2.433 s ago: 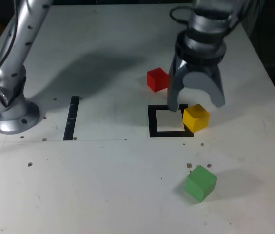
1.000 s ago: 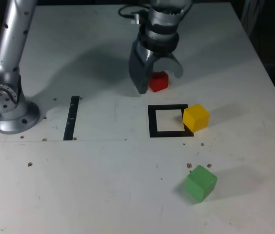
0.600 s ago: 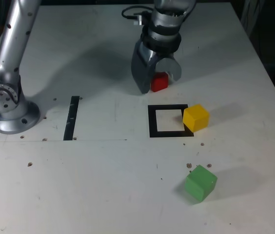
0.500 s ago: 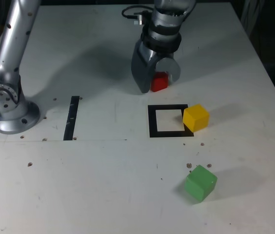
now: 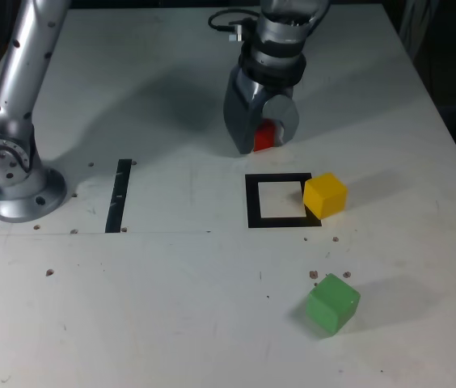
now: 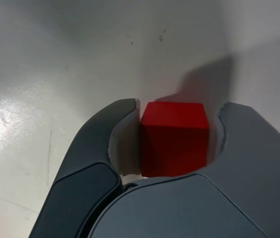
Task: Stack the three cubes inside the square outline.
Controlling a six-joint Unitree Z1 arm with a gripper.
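The red cube rests on the white table just behind the square outline, and my gripper is shut on it from above. In the wrist view the red cube fills the space between the two dark fingers of the gripper, which press on its two sides. The yellow cube sits on the outline's side toward the exterior view's right, overlapping the black frame. Nearer the camera and apart from the rest lies the green cube. Inside the outline the white centre is bare.
A narrow black strip lies on the table toward the exterior view's left. The arm's silver base stands at the exterior view's far left. Small dark specks dot the tabletop near the front.
The gripper came over from the yellow cube to the red cube, lowered around it, and its jaws went from wide open to pressing on the cube's sides. The yellow and green cubes have not moved.
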